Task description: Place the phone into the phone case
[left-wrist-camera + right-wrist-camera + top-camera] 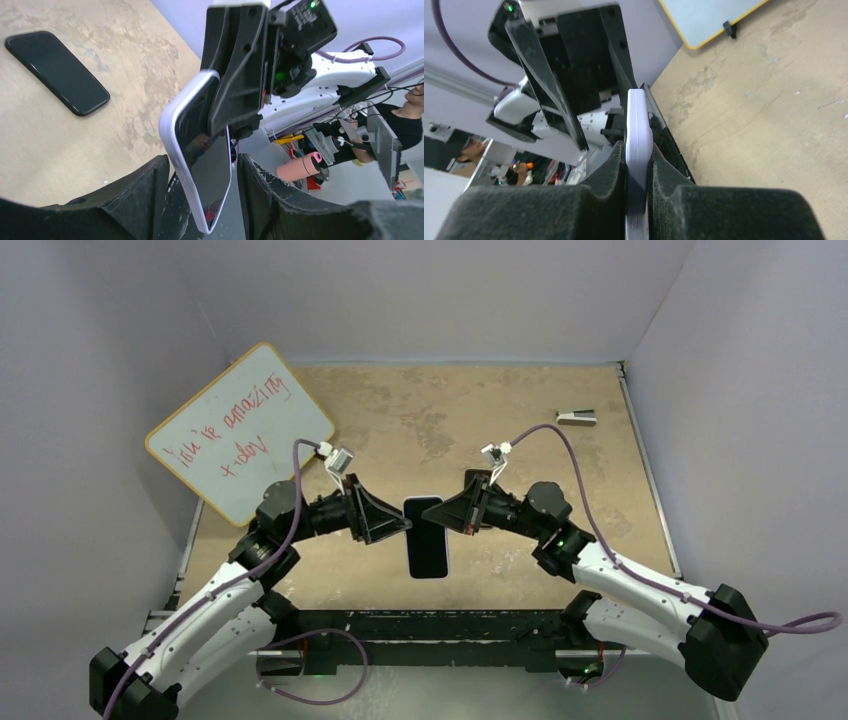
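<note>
Table [420, 410] with a whiteboard [240, 430] propped at the far left. Both arms meet over the centre near edge.

Right gripper [638, 155]: jaws clamped on the phone, pinching it front to back. My right wrist view shows it edge-on, tight between the pads. That arm carries the load alone, clear of the table.

Left gripper [202, 157]: jaws apart, one finger in front of the phone's screen and one behind its back. There's a visible gap on one side. I can't tell if the other finger touches.

Step, as I read it: insertion hasn't begun, and this is the hand-off of the bare phone.

Next move: I'd close the left gripper on the phone. Then let go with the right. The risk is the phone twisting in a one-sided pinch.

Phone's frame: thin, pale lavender-white, rounded corners, showing as a light rim around the dark face.

Phone [207, 175]: glossy black, all dark, with that rim as its own body. It's tilted toward the left wrist camera and reflecting rig clutter.

Second black slab [57, 72] lies flat on the table, well apart. It's the case, my target for the phone.
</note>
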`<state>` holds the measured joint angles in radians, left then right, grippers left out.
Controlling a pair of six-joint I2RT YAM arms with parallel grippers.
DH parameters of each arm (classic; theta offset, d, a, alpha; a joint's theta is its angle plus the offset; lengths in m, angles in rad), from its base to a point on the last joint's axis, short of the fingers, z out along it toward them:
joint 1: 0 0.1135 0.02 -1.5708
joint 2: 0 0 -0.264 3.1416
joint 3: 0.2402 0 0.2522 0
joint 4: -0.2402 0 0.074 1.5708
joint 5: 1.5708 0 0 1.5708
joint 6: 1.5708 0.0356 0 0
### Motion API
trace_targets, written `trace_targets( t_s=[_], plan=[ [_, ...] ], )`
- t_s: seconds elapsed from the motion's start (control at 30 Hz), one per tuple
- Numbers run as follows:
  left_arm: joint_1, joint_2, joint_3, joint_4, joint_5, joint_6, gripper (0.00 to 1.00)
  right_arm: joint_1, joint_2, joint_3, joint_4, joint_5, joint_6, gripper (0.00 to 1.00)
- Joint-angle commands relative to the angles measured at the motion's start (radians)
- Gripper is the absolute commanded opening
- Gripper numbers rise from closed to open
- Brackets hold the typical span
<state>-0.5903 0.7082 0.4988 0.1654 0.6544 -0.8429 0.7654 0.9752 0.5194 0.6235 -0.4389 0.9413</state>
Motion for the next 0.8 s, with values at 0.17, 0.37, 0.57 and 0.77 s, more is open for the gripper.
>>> trace_targets(
  t_s=[0.17, 0.37, 0.57, 0.77],
  plan=[
    [0.003, 0.106, 0.072, 0.052, -0.037, 0.082, 0.5, -0.001, -0.014, -0.044, 0.191, -0.095, 0.077, 0.0],
    [0.003, 0.146, 0.06, 0.106, -0.014, 0.081, 0.19, -0.001, 0.007, -0.04, 0.189, -0.102, 0.071, 0.0],
    [0.003, 0.164, 0.098, -0.037, -0.087, 0.169, 0.0, -0.001, 0.015, -0.031, 0.112, -0.069, 0.025, 0.0],
    [0.003, 0.171, 0.169, -0.208, -0.16, 0.274, 0.14, -0.001, 0.041, -0.029, 0.082, -0.031, 0.022, 0.0]
  ],
)
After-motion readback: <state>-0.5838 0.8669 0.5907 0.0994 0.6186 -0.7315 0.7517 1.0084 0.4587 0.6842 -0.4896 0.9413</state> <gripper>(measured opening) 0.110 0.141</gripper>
